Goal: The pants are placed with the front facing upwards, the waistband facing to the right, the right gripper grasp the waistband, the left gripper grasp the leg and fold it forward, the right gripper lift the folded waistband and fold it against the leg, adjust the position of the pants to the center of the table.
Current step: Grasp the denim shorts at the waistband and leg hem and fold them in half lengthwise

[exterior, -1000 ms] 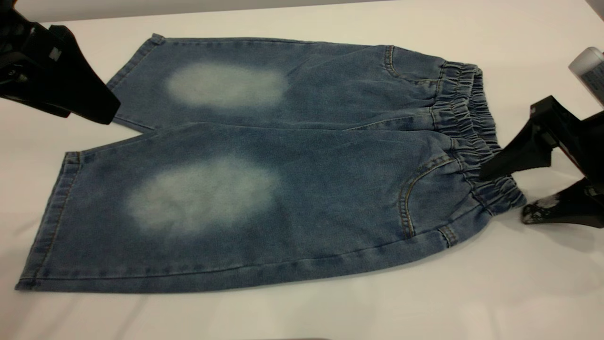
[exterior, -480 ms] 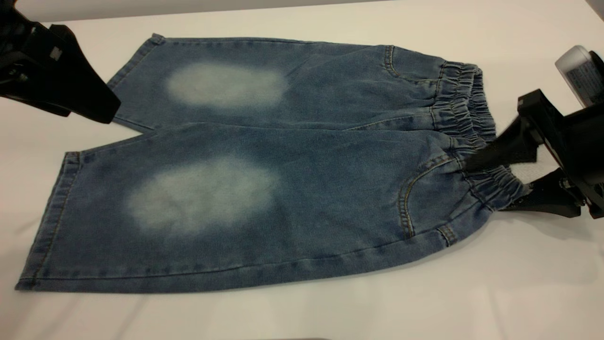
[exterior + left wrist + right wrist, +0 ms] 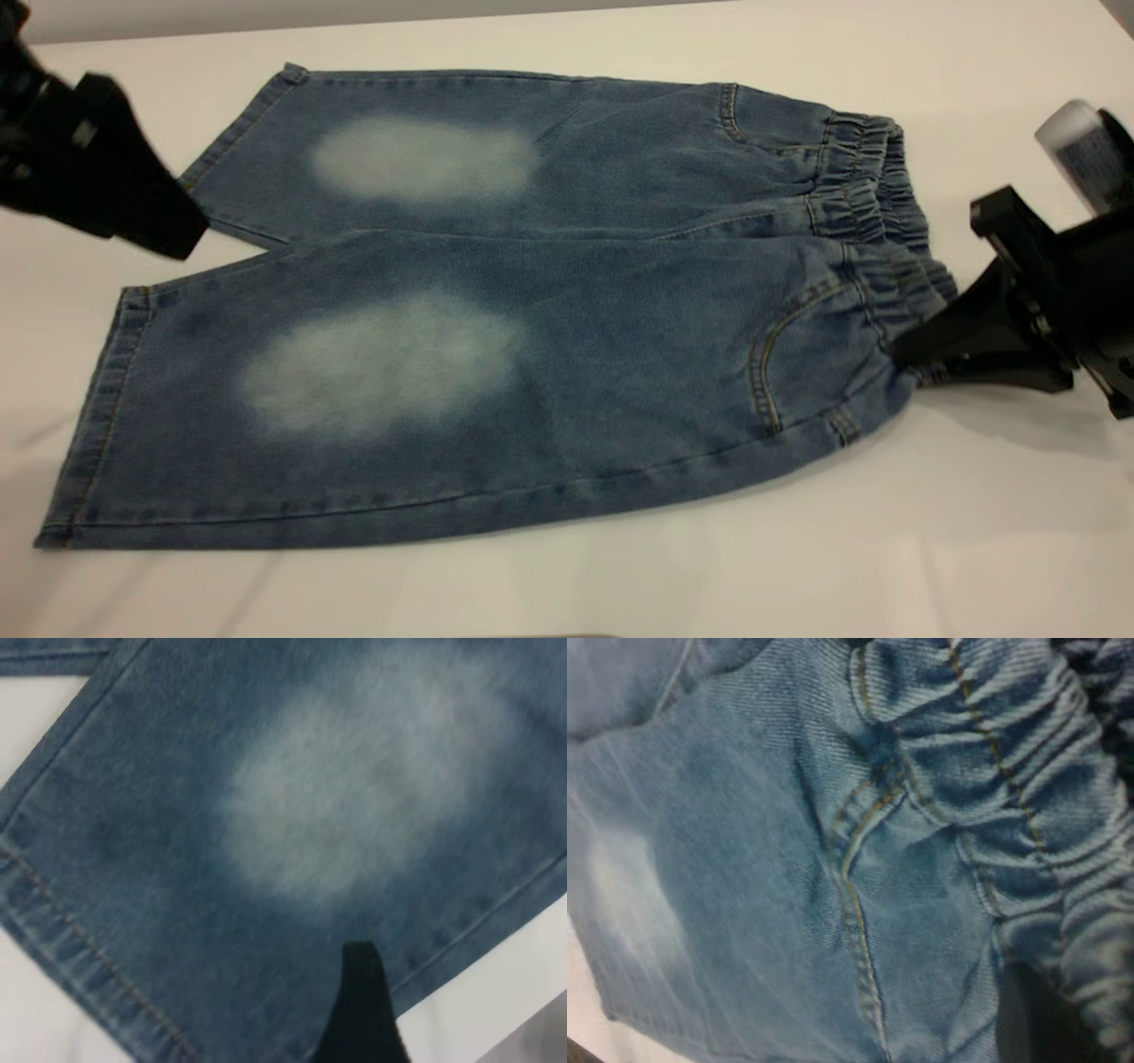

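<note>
The blue denim pants (image 3: 567, 292) lie flat on the white table (image 3: 886, 549), front up, with a pale oval on each thigh. The gathered waistband (image 3: 873, 204) points right. My right gripper (image 3: 908, 354) is shut on the near end of the waistband, which bunches at the pinch. In the right wrist view the puckered waistband (image 3: 1010, 797) and a tan pocket seam (image 3: 855, 877) fill the frame. My left gripper (image 3: 173, 235) hovers open at the near leg's hem. Its wrist view shows one black finger (image 3: 359, 1019) over the leg's denim (image 3: 337, 815).
Bare white table surrounds the pants, with wide room along the near edge (image 3: 567, 594) and to the right. The table's far edge (image 3: 372, 22) runs just behind the far leg. The left arm's black body fills the upper left corner.
The right gripper came in from the right and shut on the waistband's near end, bunching it. The left gripper shifted slightly nearer and to the left.
</note>
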`<action>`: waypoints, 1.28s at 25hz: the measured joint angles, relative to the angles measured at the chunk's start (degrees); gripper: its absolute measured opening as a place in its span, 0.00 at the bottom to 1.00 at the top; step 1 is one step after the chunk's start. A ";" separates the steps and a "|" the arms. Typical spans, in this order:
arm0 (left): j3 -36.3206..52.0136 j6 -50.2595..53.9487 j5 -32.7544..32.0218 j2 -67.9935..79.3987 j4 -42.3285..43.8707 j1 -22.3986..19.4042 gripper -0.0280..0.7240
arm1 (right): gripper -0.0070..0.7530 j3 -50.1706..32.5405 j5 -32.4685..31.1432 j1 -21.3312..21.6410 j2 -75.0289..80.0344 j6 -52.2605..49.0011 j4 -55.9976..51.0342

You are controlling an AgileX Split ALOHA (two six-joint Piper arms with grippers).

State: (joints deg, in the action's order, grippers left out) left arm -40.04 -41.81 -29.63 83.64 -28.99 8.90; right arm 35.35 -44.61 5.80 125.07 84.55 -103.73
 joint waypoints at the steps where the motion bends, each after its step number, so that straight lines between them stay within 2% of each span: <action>1: 0.00 0.60 -0.05 0.00 0.92 0.00 0.71 | 0.06 0.00 -0.13 0.00 0.00 0.21 -0.15; 5: 0.00 2.62 -0.82 0.00 2.26 0.00 0.71 | 0.06 0.00 -0.24 0.00 0.00 0.46 -0.19; 8: 0.00 2.88 -1.06 0.00 2.26 0.00 0.71 | 0.11 0.00 -0.24 0.00 0.00 0.46 -0.19; 14: 0.00 3.09 -1.12 0.00 2.26 0.00 0.71 | 0.40 0.00 -0.38 0.00 0.00 1.52 -0.67; 16: 0.00 3.09 -1.18 0.00 2.26 0.00 0.71 | 0.43 0.00 -0.42 0.00 0.00 2.47 -0.70; 19: 0.00 3.12 -1.22 0.00 2.26 0.00 0.71 | 0.38 0.00 -0.42 0.00 0.00 3.14 -0.70; 24: 0.00 3.16 -1.34 0.00 2.26 0.00 0.71 | 0.09 0.00 -0.31 0.00 0.00 3.22 -0.81; 28: 0.00 3.36 -1.59 0.00 5.18 0.00 0.71 | 0.06 0.00 -0.31 0.00 0.00 3.22 -0.81; 32: 0.99 3.68 -2.27 0.00 14.13 0.00 0.71 | 0.06 0.00 -1.93 0.00 0.00 3.22 -0.81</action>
State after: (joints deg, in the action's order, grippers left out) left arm -39.04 -38.12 -31.90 83.64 -14.86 8.90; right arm 35.35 -46.54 5.80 125.07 87.76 -104.54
